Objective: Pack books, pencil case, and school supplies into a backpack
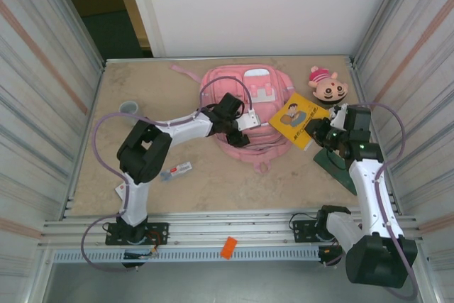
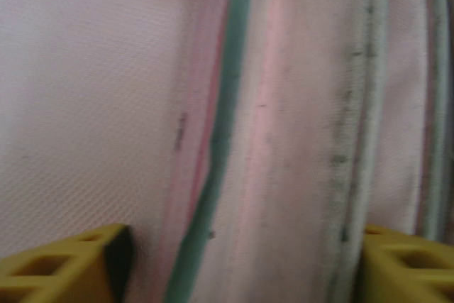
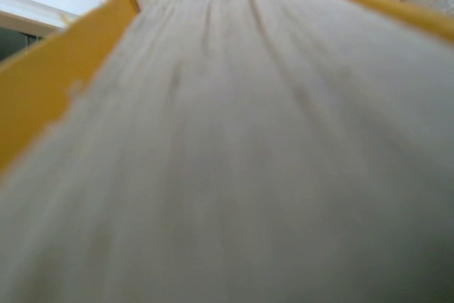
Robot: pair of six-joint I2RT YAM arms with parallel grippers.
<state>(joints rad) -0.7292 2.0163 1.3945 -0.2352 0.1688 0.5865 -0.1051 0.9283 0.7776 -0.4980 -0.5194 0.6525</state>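
The pink backpack (image 1: pixel 248 90) lies flat in the middle of the table. My left gripper (image 1: pixel 237 135) is down on its near part. In the left wrist view the yellow fingers (image 2: pixel 64 267) stand apart, open, with pink fabric and a green zip strip (image 2: pixel 220 140) of the backpack (image 2: pixel 92 104) between them. A yellow-orange book (image 1: pixel 296 120) leans at the backpack's right side, and my right gripper (image 1: pixel 318 131) is shut on its right edge. The book's grey page edge (image 3: pixel 234 147) runs between its yellow covers. A grey-white stick pack (image 1: pixel 177 171) and a tiny white square (image 1: pixel 120 189) lie near the left arm. The pencil case is out of view.
A pink-and-tan plush head (image 1: pixel 328 84) sits at the back right. A grey cup (image 1: pixel 129 107) stands at the left. A dark green flat thing (image 1: pixel 332 161) lies under the right arm. Ribbed metal walls close in both sides. An orange piece (image 1: pixel 228 247) rests on the front rail.
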